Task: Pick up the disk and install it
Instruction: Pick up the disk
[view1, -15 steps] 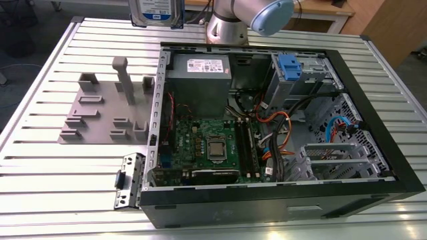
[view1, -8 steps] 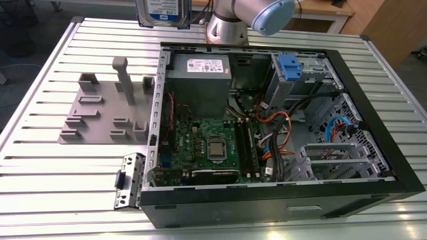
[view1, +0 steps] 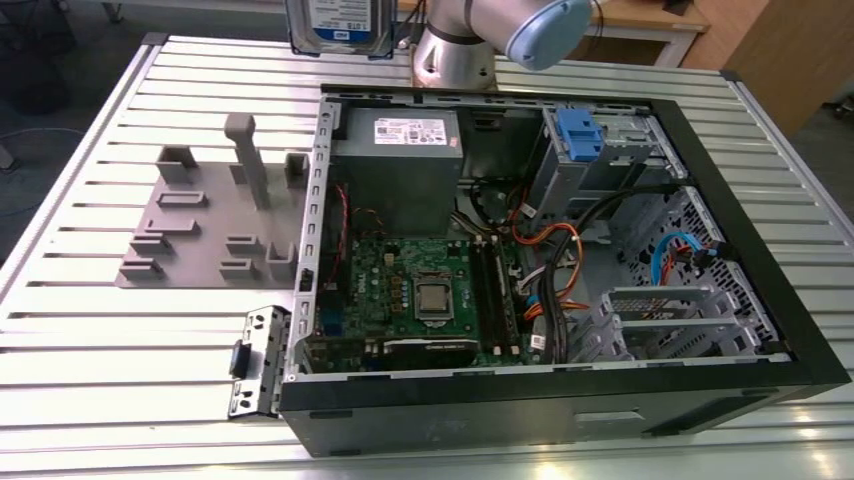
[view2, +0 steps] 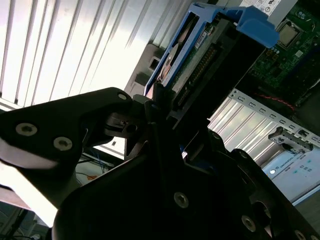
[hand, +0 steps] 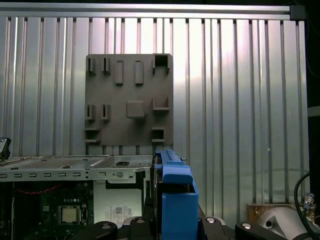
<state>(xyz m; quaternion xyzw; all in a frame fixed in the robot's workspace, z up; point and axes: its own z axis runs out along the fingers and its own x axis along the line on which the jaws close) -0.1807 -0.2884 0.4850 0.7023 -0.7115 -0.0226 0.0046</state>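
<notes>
While the gripper (view2: 160, 107) is clamped on the disk (view1: 340, 25) near the far edge of the case (view1: 763, 255), transport appears current, and installation likely requires alignment with the drive cage (view1: 607, 165).

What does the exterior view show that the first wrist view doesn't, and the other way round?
The exterior view adds the blue bracket on the drive cage and the orange cables inside the case. The first wrist view adds the claw shut on the disk, seen edge-on. Both show the disk, the grey holder plate, the motherboard, the power supply and the ribbed table.
</notes>
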